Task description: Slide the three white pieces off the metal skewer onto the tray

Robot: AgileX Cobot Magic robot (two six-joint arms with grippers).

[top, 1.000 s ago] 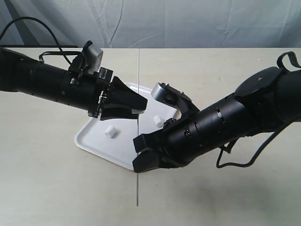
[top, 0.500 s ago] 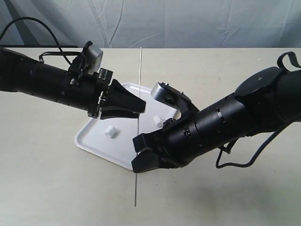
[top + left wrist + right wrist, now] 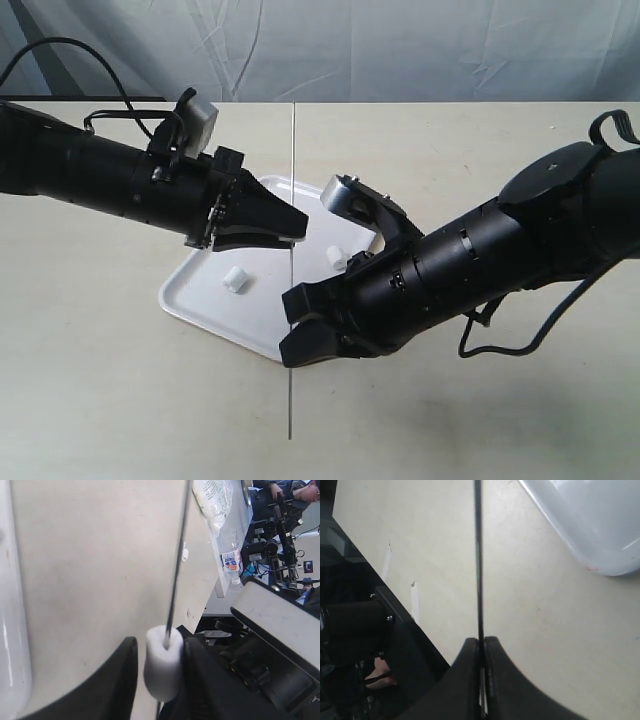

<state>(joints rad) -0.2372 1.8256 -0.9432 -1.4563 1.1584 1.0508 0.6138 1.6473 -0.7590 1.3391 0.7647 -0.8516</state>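
The thin metal skewer (image 3: 291, 160) stands upright over the white tray (image 3: 190, 295). My right gripper (image 3: 288, 328) is shut on the skewer's lower part, which shows pinched between the jaws in the right wrist view (image 3: 481, 641). One white piece (image 3: 163, 662) is still threaded on the skewer (image 3: 177, 560). My left gripper (image 3: 160, 644) brackets that piece: one jaw touches it and the other stands a small gap away. In the exterior view the left gripper (image 3: 298, 230) mostly hides it. Two white pieces lie on the tray, one (image 3: 234, 280) on the left and one (image 3: 337, 257) by the right arm.
The tray's rounded corner (image 3: 600, 525) lies beside the skewer (image 3: 478, 555) in the right wrist view. The tan tabletop (image 3: 120, 400) surrounds the tray. A grey curtain (image 3: 400, 50) hangs behind. The right arm's cable (image 3: 520, 335) loops over the table.
The skewer tilted slightly half a second ago and now stands upright again. The left gripper has drawn back a little to the left. The right gripper has hardly moved.
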